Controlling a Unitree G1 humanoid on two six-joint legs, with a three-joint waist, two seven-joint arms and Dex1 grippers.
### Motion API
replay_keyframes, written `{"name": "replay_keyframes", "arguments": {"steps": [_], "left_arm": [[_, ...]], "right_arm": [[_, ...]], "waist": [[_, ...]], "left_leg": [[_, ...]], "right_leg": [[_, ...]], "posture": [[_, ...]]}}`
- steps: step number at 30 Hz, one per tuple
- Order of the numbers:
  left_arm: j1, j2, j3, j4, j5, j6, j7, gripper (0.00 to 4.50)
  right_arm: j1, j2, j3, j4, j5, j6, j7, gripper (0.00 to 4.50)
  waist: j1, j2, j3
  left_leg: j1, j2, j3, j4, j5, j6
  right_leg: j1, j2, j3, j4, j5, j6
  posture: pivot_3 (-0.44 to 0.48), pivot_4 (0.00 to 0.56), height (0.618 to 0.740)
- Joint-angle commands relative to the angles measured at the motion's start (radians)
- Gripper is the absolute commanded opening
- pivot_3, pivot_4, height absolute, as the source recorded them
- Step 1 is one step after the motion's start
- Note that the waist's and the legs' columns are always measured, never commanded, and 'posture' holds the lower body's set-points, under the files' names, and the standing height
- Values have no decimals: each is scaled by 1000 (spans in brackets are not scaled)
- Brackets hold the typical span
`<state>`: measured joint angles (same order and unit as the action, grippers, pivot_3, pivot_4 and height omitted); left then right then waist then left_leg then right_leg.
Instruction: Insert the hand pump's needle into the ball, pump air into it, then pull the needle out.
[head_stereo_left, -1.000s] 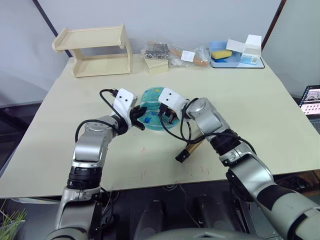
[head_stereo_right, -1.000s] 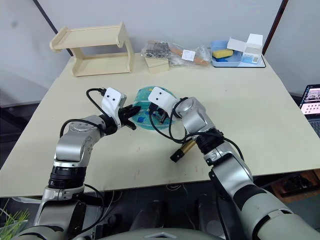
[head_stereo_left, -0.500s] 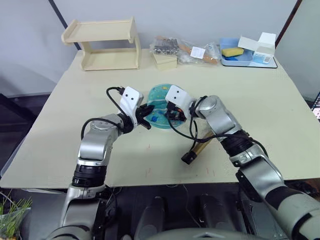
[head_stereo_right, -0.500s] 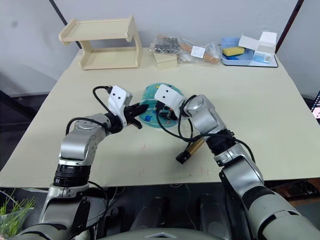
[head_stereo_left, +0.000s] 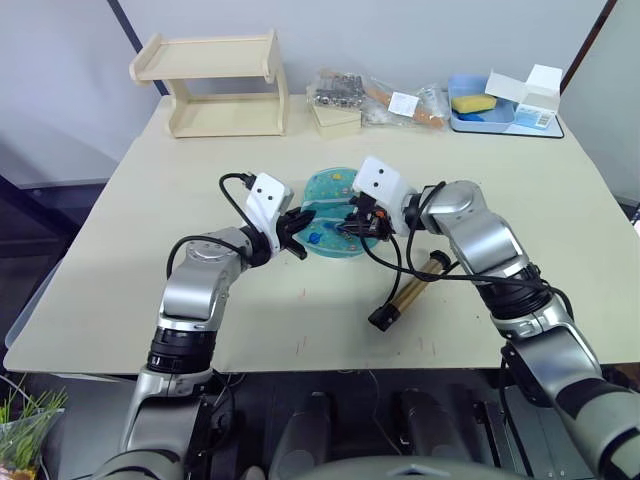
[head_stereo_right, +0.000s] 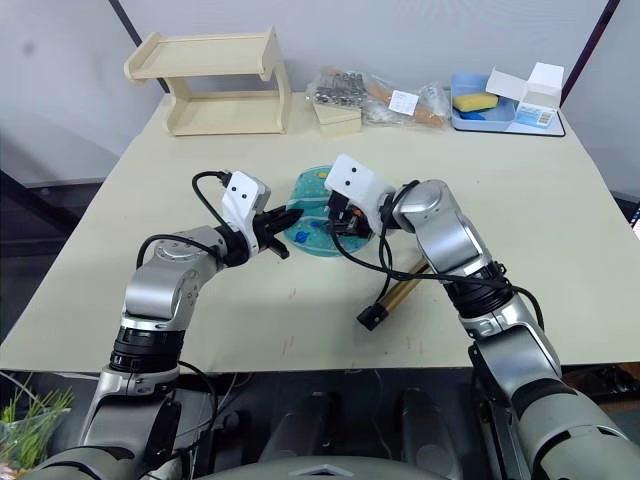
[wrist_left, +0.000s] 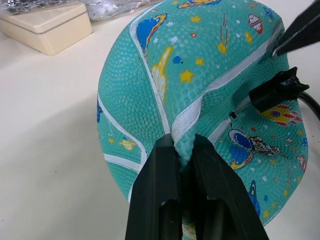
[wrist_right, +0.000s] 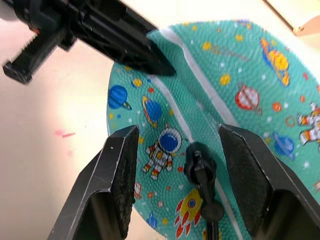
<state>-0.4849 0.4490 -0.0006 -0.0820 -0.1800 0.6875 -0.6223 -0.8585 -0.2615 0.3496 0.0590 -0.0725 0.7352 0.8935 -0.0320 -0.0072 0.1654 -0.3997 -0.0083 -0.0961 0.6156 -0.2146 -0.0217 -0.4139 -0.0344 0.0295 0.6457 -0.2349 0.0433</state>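
Pale beige covers the desk (head_stereo_left: 520, 200), seen from the robot's head looking down over both arms. At the far left edge stands a light wooden shelf (head_stereo_left: 212, 85). Nearer the middle, the left claw (head_stereo_left: 295, 236) reaches in from the left, its two black fingers (wrist_left: 160, 185) pressed together on a raised fold of the ball (head_stereo_left: 335, 202), pinching the rubber at the ball's left side. That ball is teal with rocket, planet and astronaut prints and pale bands, and it lies as a flattened dome at the centre of the desk. Just right of the fold, the needle (wrist_left: 241, 105) touches the ball's surface at the end of a black hose tip (wrist_right: 200, 170). The right claw (head_stereo_left: 358, 222) hovers over the ball with its fingers spread wide on either side of that hose tip, not touching it. Farther right, the hand pump (head_stereo_left: 410, 292) lies on the desk, a gold cylinder with black ends. Along the far edge sit clear plastic bags (head_stereo_left: 370, 95) and a blue tray (head_stereo_left: 478, 118).
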Motion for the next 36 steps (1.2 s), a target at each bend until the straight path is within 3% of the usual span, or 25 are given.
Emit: {"name": "replay_keyframes", "arguments": {"steps": [1,19,22,24,25,36], "left_arm": [[28,8,-38,66,9,27,-3,0],[48,14,-37,40,0,35,11,0],[42,17,-37,47,1,33,8,0],[40,18,-37,51,1,32,8,0],[39,19,-38,53,0,31,8,0],[38,20,-39,54,-2,30,11,0]], "right_arm": [[-11,-6,10,-4,11,-27,-10,2648],[-31,5,22,115,11,-99,-56,2648],[-36,13,17,135,9,-114,-70,1817],[-38,17,15,144,10,-121,-75,660],[-39,18,15,148,10,-125,-76,485],[-41,16,34,96,5,-98,-70,390]], "waist": [[0,0,0],[0,0,0],[-1,0,0],[-2,0,0],[-3,0,0],[-6,0,0]], "left_leg": [[0,0,0,0,0,0],[0,-1,-3,0,0,0],[0,-1,-3,0,0,0],[0,-1,-3,0,0,0],[0,-1,-3,0,0,0],[0,-1,-2,1,0,0]], "right_leg": [[0,0,0,0,0,0],[1,0,-2,0,0,-1],[1,0,-3,0,0,-1],[1,0,-2,0,1,-2],[1,0,-2,0,1,-2],[2,0,-2,0,2,-4]], "posture": [[0,150,740],[0,150,740],[0,150,740],[0,150,740],[0,150,740],[0,150,740]]}}
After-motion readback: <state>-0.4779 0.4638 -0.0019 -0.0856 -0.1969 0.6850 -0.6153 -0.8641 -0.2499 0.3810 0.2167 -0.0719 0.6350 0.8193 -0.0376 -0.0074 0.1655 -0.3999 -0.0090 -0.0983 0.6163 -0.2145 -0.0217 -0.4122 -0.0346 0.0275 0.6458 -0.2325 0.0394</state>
